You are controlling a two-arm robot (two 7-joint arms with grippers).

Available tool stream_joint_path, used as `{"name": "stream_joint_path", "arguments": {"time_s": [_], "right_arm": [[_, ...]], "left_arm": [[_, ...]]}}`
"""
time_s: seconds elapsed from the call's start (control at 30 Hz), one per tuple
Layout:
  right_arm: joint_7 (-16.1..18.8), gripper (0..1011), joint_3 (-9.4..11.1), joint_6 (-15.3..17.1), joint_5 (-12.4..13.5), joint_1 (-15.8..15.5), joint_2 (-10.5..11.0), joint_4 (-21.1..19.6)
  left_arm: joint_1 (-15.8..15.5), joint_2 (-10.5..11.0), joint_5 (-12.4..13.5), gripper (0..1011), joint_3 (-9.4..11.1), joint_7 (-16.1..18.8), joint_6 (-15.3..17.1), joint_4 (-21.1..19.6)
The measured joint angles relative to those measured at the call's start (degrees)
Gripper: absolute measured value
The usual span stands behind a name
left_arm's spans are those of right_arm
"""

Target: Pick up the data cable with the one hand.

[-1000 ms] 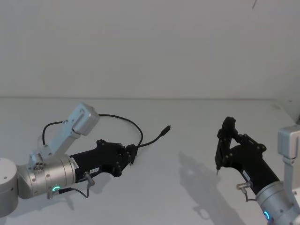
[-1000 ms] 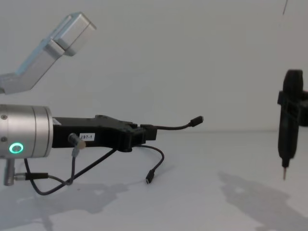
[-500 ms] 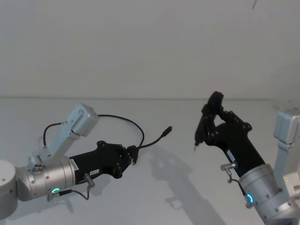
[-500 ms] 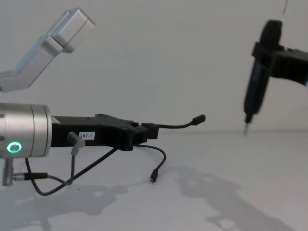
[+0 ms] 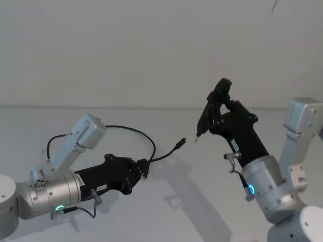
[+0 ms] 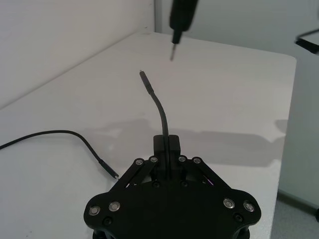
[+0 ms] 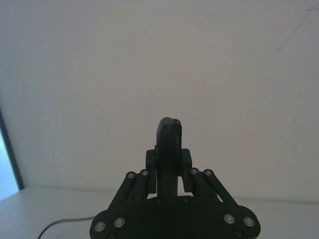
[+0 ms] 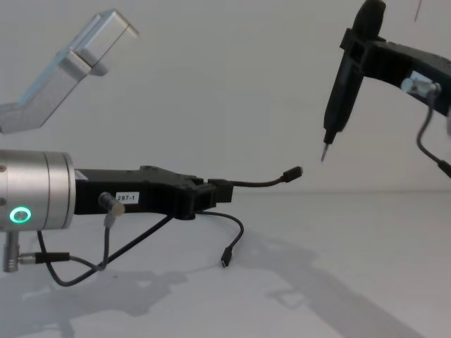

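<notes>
The left gripper [image 5: 142,169] pinches the data cable [image 8: 257,184] near one end, one plug jutting just ahead of it, another drooping beneath; lifting slowly and level should, I judge, avoid the pen-shaped tool [image 8: 344,81] clamped in the right gripper [image 5: 222,107] above and ahead.

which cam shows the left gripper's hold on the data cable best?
Left wrist view: the left gripper is shut on the data cable near one end, seen straight on. Chest view shows the clamp side-on, both plug ends free. Head view shows it from above, with the cable's loop behind.
</notes>
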Motion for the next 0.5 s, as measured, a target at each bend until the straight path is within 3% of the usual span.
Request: {"name": "stream_joint_path", "arguments": {"time_s": [0.5], "right_arm": [[-5.2,279,0.8,-1.3,-2.9,7.5,-5.4,9.9]], "left_arm": [[0.1,0.1,-0.1,41,0.0,0.0,0.0,-0.1]]}}
